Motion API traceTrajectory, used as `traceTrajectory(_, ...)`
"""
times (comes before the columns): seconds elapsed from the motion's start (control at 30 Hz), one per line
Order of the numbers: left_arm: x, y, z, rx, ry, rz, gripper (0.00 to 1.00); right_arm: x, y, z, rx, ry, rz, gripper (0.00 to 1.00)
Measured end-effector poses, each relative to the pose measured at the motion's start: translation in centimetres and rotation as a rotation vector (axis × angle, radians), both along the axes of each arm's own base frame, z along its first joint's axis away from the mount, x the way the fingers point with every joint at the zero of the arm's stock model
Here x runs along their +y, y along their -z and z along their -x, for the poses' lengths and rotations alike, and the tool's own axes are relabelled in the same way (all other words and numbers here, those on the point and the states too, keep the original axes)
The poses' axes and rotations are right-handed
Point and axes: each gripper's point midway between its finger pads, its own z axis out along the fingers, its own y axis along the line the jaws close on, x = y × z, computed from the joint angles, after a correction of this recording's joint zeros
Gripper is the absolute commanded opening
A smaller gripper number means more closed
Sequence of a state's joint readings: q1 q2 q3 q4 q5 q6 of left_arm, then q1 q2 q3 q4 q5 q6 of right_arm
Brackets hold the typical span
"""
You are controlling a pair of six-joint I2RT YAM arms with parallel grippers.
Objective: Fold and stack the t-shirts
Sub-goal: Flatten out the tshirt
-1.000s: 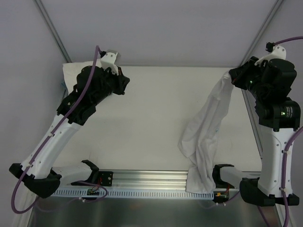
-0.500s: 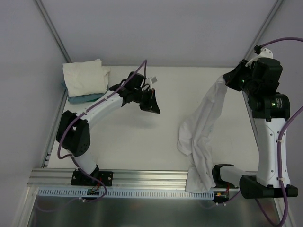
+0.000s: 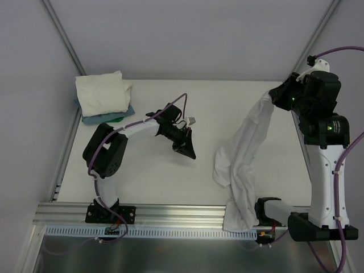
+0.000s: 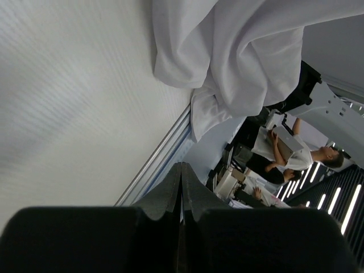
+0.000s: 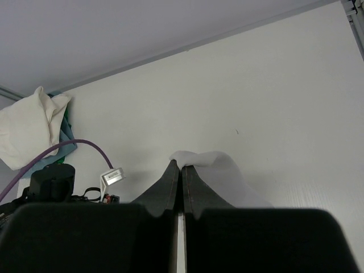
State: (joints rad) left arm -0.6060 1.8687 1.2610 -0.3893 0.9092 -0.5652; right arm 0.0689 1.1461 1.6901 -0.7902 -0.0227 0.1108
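A white t-shirt (image 3: pixel 244 153) hangs from my right gripper (image 3: pixel 272 95) at the table's right side, its lower part draped down over the front rail. In the right wrist view my right gripper (image 5: pixel 181 165) is shut on a fold of that t-shirt (image 5: pixel 219 170). My left gripper (image 3: pixel 190 152) is shut and holds nothing, low over the middle of the table, left of the hanging cloth. The left wrist view shows its shut tips (image 4: pixel 181 166) pointing toward the t-shirt (image 4: pixel 239 51). A stack of folded white t-shirts (image 3: pixel 102 92) lies at the back left corner.
A teal-blue flat item (image 3: pixel 105 117) lies under the folded stack. The aluminium front rail (image 3: pixel 170 214) runs along the near edge. A metal frame post (image 3: pixel 63 34) rises at the back left, and another post (image 3: pixel 318 28) at the back right.
My left arm has swung from the folded stack at the back left out to the middle of the table. The right gripper still holds the t-shirt up, nearly unmoved.
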Motion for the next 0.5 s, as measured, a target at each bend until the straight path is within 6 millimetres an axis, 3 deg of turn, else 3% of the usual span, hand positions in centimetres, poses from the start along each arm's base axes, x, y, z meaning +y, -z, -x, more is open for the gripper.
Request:
traceTrajectory(0.27, -3.7, 4.4, 1.8, 0.082, 0.092, -0.018, 0.0, 0.0, 0.1, -0.1, 0.005, 0.0, 0.0, 0.0)
traceTrajectory(0.3, -4.2, 4.9, 2.0, 0.084, 0.102, -0.025, 0.05, 0.0, 0.2, -0.2, 0.005, 0.0, 0.001, 0.0)
traceTrajectory(0.37, -4.7, 5.3, 2.2, 0.079, 0.115, -0.035, 0.28, 0.0, 0.2, -0.2, 0.007, -0.001, 0.003, 0.0)
traceTrajectory(0.5, -5.6, 5.4, 2.0, 0.025, 0.126, -0.048, 0.6, 0.0, 0.3, -0.1, 0.012, -0.002, 0.007, 0.0)
